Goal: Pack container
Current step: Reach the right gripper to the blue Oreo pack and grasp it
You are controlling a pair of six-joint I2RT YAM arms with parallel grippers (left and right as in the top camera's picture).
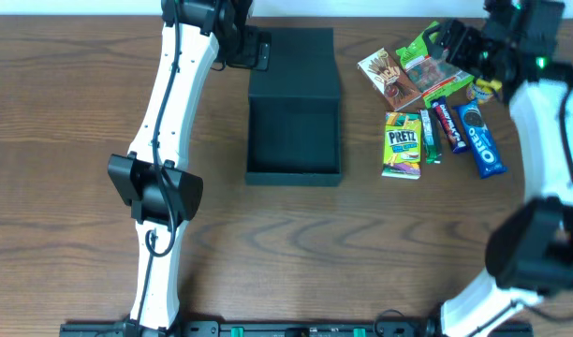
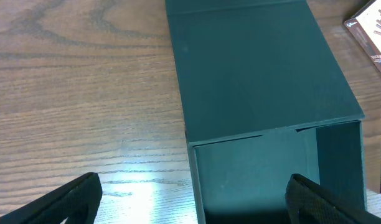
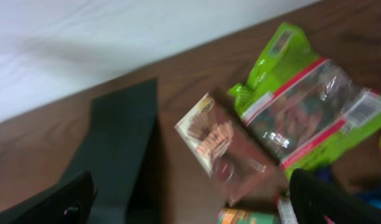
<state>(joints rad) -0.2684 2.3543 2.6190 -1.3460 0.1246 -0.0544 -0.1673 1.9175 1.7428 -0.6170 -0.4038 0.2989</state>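
The container (image 1: 294,105) is a dark teal-black box in the middle of the table, open at the top, with its flap lid laid back toward the far edge. My left gripper (image 1: 261,51) hangs open at the lid's left edge. In the left wrist view the open cavity of the container (image 2: 259,81) lies below, and the left gripper (image 2: 193,211) straddles its left wall with nothing held. My right gripper (image 1: 445,45) is open and empty over the snacks. The right wrist view is blurred and shows the right gripper (image 3: 197,208) above the brown snack box (image 3: 218,140).
Right of the container lie a brown snack box (image 1: 389,80), a green bag (image 1: 436,64), a Pretz box (image 1: 403,145), a slim green stick (image 1: 429,137), a dark bar (image 1: 448,126) and a blue Oreo pack (image 1: 481,140). The green bag (image 3: 309,106) also shows in the right wrist view.
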